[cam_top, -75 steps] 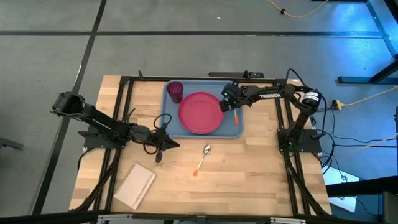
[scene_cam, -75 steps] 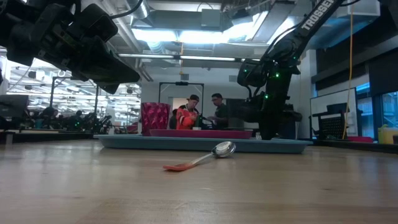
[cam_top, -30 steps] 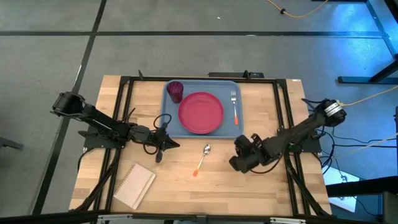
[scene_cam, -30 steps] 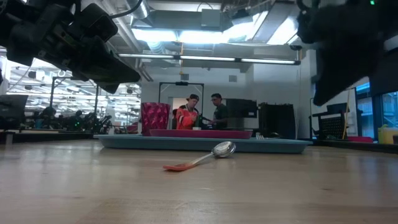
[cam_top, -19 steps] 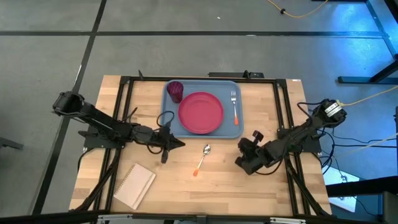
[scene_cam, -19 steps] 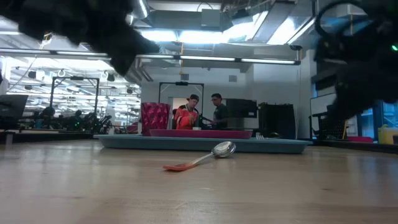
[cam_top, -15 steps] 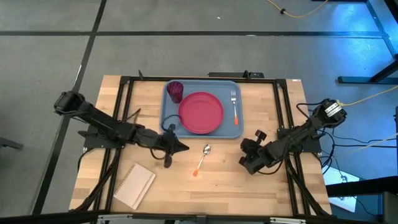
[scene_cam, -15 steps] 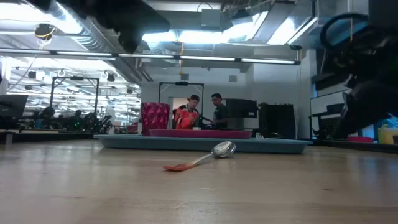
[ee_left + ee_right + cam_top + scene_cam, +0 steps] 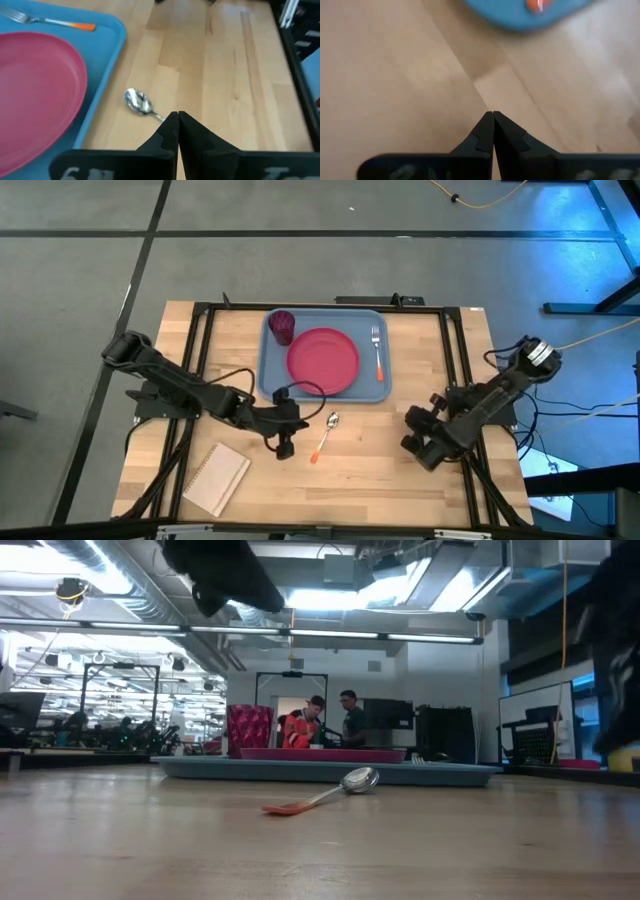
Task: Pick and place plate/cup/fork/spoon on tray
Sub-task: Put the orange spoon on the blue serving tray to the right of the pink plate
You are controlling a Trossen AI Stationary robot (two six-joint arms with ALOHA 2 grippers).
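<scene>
Bare wood rings the spoon (image 9: 325,434); tray (image 9: 270,385) rim borders its bowl.

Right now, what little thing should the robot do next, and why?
Probably open the left gripper and ease it toward the spoon. The plate, cup and fork already sit on the tray; only the spoon lies on the table, and that gripper is shut beside it. The right gripper is farther off.

Overhead, table-level and left wrist views, spoon (image 9: 320,794) shared
</scene>
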